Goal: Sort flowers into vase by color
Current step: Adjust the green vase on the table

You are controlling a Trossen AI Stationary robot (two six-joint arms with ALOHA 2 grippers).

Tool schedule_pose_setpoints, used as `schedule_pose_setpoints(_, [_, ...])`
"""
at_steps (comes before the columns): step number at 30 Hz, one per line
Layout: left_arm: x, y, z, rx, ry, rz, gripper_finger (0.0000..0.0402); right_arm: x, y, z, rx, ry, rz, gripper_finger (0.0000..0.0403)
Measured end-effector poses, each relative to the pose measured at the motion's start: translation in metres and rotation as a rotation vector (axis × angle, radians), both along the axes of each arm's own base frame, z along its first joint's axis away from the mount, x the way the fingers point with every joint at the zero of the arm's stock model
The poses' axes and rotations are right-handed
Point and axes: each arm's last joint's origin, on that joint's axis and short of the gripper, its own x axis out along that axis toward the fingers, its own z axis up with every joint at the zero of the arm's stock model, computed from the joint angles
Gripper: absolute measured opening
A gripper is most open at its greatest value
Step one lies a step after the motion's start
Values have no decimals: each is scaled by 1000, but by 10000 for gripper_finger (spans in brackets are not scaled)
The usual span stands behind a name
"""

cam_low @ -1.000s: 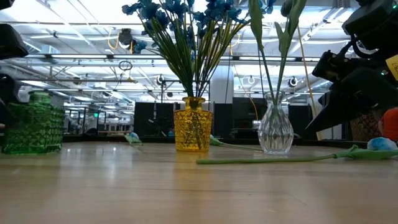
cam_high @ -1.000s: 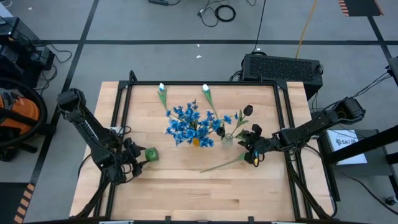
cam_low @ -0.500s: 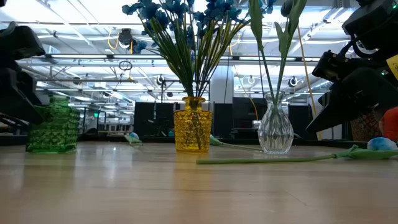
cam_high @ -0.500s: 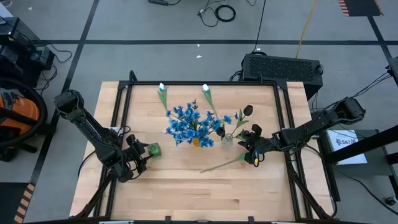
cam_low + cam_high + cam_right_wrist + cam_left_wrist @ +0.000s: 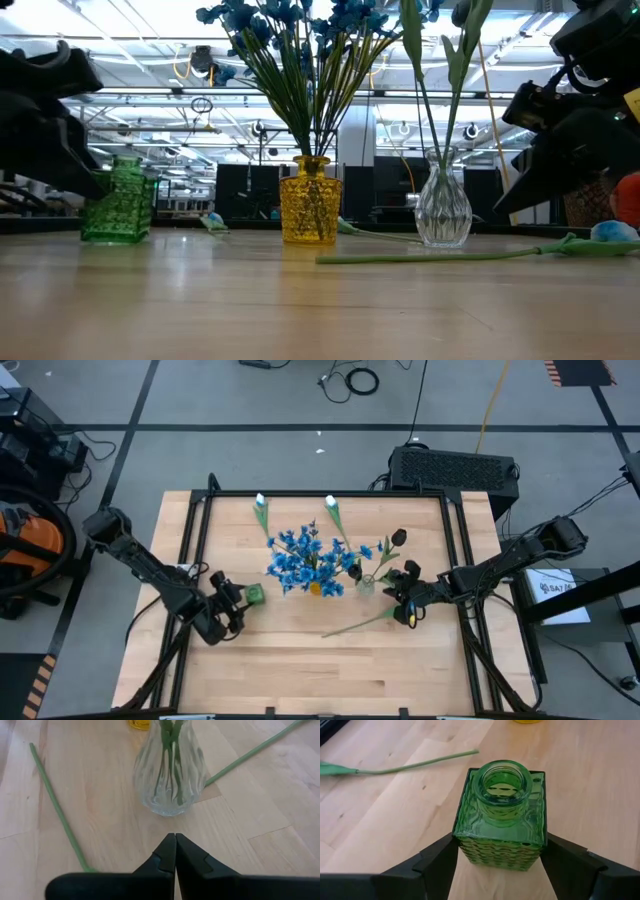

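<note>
The left claw (image 5: 497, 862) pinches the square green vase (image 5: 501, 817) between its two fingers (image 5: 437, 862), one pressed to each side wall near the top, which keeps the vase upright and its mouth clear; in the high view the vase sits just left of the bouquet, and it is empty, so it is probably being brought close to take the remaining colour. The right claw (image 5: 175, 852) hangs low over the desk (image 5: 300, 660) with its fingertips pressed together and nothing between them, just in front of the clear glass vase (image 5: 170, 772), which holds a couple of green stems topped by the dark buds (image 5: 398, 538). Beside it the yellow vase (image 5: 310, 212) carries the bushy blue flowers (image 5: 305, 558), packed tightly. Loose flowers remain flat on the desk: two white tulip buds (image 5: 261, 502) at the far edge, and one long stem (image 5: 355, 626) lying near the right claw, its head reaching under that claw. The white ones appear to be what is left to sort, likely into the green vase
</note>
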Motion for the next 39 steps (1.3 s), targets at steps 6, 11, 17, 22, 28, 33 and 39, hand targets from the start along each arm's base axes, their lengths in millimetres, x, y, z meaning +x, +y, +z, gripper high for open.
schedule_pose_setpoints(6, [10, 5, 1, 5, 15, -21, 269, 0, 0, 0, 3, 1, 3, 0])
schedule_pose_setpoints(11, [19, 12, 3, 12, 27, -37, 269, 0, 0, 0, 3, 1, 3, 0])
schedule_pose_setpoints(17, [31, 20, 5, 21, 33, -82, 269, 0, 0, 0, 3, 1, 4, 0])
schedule_pose_setpoints(22, [40, 28, 7, 24, 47, -124, 269, 0, 1, 0, 36, 9, 27, 0])
schedule_pose_setpoints(28, [44, 38, 7, 28, 79, -141, 269, 0, 4, -1, 128, 21, 57, 0])
schedule_pose_setpoints(33, [45, 40, 7, 48, 96, -165, 269, 0, 4, -1, 142, 21, 52, 0])
schedule_pose_setpoints(39, [46, 41, 7, 72, 108, -195, 269, 0, 5, -1, 178, 28, 66, 0])
